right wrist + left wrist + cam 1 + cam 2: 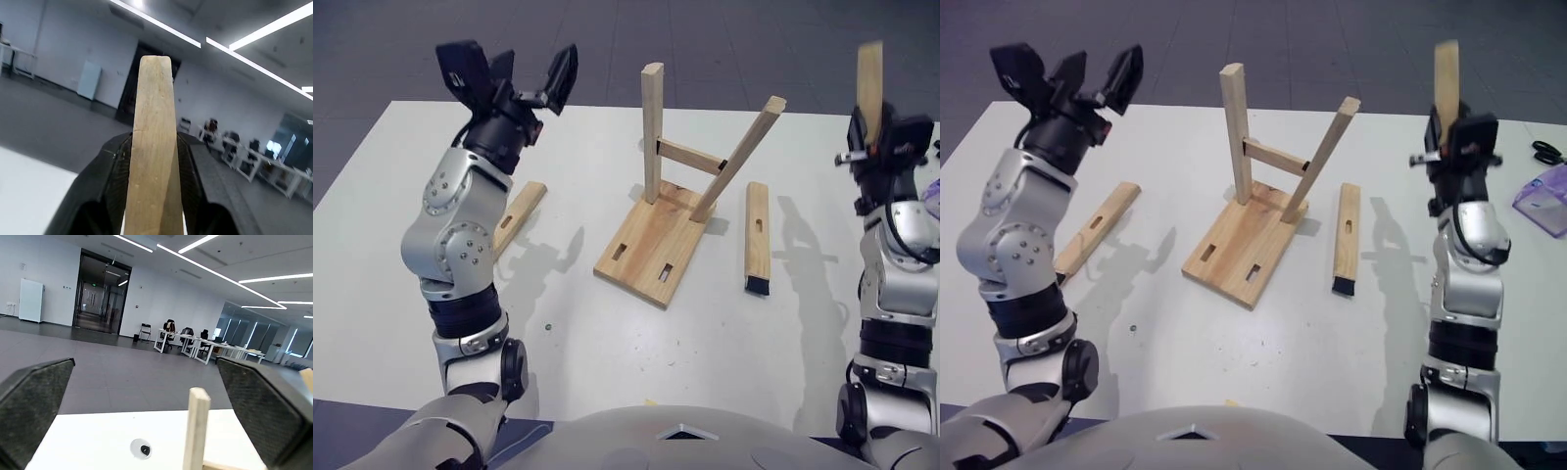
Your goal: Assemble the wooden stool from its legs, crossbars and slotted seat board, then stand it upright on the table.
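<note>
A: Quick one, where's the stool?
B: Half built, upside down. The seat board (651, 240) lies flat mid-table (607, 343), roughly between the two arms. Two legs stand in its far slots. The upright leg (652, 127) is about vertical, the tilted leg (741, 157) leans outward at its top. A crossbar (690, 155) joins them partway up
A: Other slots?
B: Two near slots (620, 252) on the board show bare
A: Loose parts?
B: Two. The left loose leg (521, 215) is slotted, flat on the table to the left of the board, partly behind the left arm. The right loose leg (758, 235) is also slotted, flat just right of the board, with a dark cap on its near end. Both lie apart from the board
A: Left gripper?
B: The left gripper (514, 69) is raised over the table's far left, fingers spread wide, holding nothing. In its wrist view both pads (34, 406) sit far apart, with the upright leg's top farther off between them
A: Right one?
B: The right gripper (873, 122) is raised at the table's right edge, clamped on a wooden piece (152, 122) that sticks straight up out of the jaws. Leg or crossbar, can't tell, the lower end is hidden
A: Anything else on the table?
B: A purple container (1542, 201) and scissors (1547, 150) at the far right, well apart from the stool parts
</note>
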Robot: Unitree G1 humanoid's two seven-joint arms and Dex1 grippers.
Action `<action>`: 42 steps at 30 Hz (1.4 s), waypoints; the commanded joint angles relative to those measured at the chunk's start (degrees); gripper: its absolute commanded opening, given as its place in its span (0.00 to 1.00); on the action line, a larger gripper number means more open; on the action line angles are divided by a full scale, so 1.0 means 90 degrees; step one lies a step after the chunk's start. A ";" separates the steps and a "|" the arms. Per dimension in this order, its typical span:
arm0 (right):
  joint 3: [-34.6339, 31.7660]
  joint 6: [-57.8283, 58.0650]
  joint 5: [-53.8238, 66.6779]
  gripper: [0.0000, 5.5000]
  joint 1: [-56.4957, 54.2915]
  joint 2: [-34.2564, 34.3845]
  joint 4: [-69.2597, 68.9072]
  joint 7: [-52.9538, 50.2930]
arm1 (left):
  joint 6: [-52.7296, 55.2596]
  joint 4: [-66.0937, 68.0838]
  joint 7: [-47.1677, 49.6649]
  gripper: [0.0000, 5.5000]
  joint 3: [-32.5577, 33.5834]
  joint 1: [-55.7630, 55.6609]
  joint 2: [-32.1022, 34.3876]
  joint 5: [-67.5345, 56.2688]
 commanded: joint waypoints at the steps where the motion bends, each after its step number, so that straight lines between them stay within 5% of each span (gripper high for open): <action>1: 0.0550 0.0087 0.0201 0.24 -0.0581 0.0218 -0.0791 0.0367 | 0.0415 -0.0216 -0.0349 0.98 -0.0206 -0.0564 0.0122 -0.0682; 13: 0.1758 0.0482 0.0921 0.24 -0.0250 0.0377 -0.1708 0.1933 | 0.0989 -0.0279 0.0396 0.98 -0.0228 -0.0507 -0.0490 -0.2710; 42: 0.2083 0.0514 0.0553 0.24 -0.0134 0.0754 -0.1888 0.1917 | 0.0872 -0.0329 0.0935 0.11 -0.0671 -0.0409 -0.0284 -0.3367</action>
